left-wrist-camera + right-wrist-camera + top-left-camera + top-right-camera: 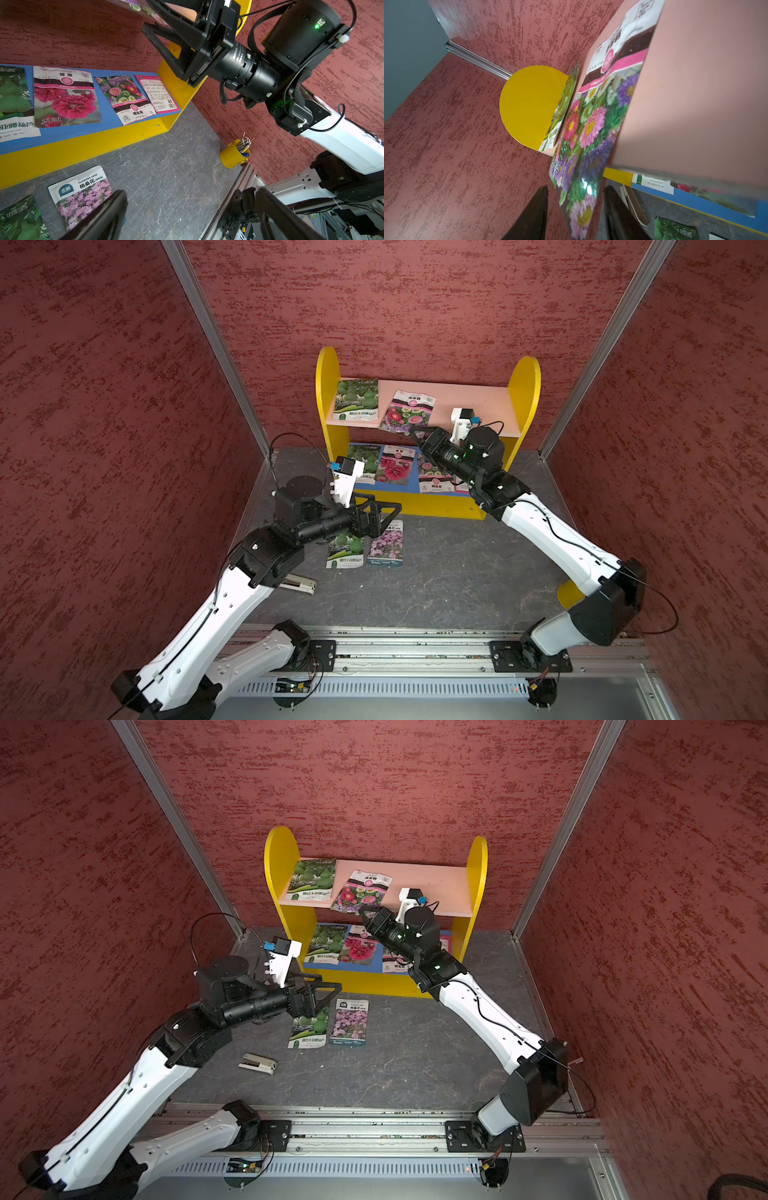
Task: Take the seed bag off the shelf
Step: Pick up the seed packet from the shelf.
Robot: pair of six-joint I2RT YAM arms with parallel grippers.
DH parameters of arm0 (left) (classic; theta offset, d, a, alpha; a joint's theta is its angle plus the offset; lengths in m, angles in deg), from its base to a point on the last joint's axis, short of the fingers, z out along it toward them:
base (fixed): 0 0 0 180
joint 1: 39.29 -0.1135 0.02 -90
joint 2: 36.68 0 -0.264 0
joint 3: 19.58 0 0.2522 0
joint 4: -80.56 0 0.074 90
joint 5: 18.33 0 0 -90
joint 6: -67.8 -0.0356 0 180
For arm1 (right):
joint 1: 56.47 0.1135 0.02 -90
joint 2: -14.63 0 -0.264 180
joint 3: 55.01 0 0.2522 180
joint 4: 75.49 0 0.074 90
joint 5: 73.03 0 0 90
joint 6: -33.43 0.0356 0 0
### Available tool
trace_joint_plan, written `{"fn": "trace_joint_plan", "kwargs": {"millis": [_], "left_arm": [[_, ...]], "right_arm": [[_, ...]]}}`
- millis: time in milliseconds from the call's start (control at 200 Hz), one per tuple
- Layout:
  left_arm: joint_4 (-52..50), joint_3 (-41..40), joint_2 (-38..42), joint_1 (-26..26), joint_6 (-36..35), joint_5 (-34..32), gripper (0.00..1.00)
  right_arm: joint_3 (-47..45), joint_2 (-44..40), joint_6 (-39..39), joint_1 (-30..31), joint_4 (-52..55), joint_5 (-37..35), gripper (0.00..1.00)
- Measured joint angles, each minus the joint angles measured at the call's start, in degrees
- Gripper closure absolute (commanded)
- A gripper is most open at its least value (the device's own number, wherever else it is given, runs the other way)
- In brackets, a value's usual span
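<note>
The shelf (469, 406) (432, 886) stands against the back wall. On its pink upper board lies a seed bag printed with asters (405, 412) (360, 891) (591, 128), its near corner overhanging the front edge. My right gripper (415, 435) (363, 913) (576, 188) is at that corner, one jaw on each side, with a gap showing between each jaw and the bag. A green gourd seed bag (356, 400) lies further left on the same board. My left gripper (392, 516) (191, 193) hovers open and empty above the table in front of the shelf.
Several more seed bags cover the blue lower board (104, 108). On the table lie a pink-flower bag (386, 545) and a gourd bag (345, 551), partly under my left arm. A stapler (257, 1063) lies at front left, a yellow pen cup (234, 153) at far right.
</note>
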Motion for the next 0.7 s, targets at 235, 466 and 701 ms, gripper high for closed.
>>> {"fn": "trace_joint_plan", "kwargs": {"millis": [235,466,701], "left_arm": [[1.0,-1.5,0.9,0.0,1.0,0.3,0.0],[1.9,-2.7,0.9,0.0,1.9,0.5,0.0],[2.5,-3.0,0.9,0.0,2.4,0.7,0.0]], "right_arm": [[0.1,0.9,0.8,-0.3,-0.5,0.0,0.68],[0.1,0.9,0.8,-0.9,-1.4,0.0,0.81],[-1.3,-0.6,0.7,-1.7,-1.8,0.0,0.95]]}}
